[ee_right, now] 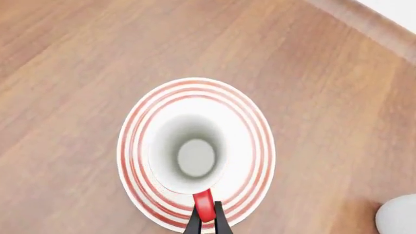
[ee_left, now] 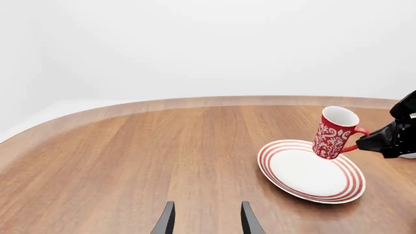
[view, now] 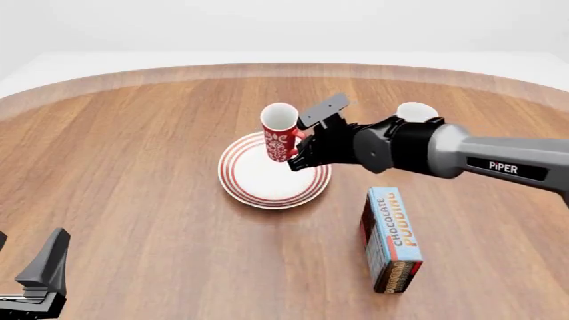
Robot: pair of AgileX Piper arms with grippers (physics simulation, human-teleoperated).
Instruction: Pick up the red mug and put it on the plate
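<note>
While the right end effector [view: 298, 159] pinches its loop handle [ee_right: 203, 207], the tall red patterned ceramic mug [view: 279, 132] hangs tilted over the red-ringed white plate [view: 258, 180]; rigid, glossy, breakable, it could pivot in so thin a hold.

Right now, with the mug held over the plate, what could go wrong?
1. The red mug hangs tilted, held only by its handle in the right gripper; it may swing or slip.
2. In the right wrist view it hangs above the middle of the plate, not yet on it; released so, it could tip over.
</note>
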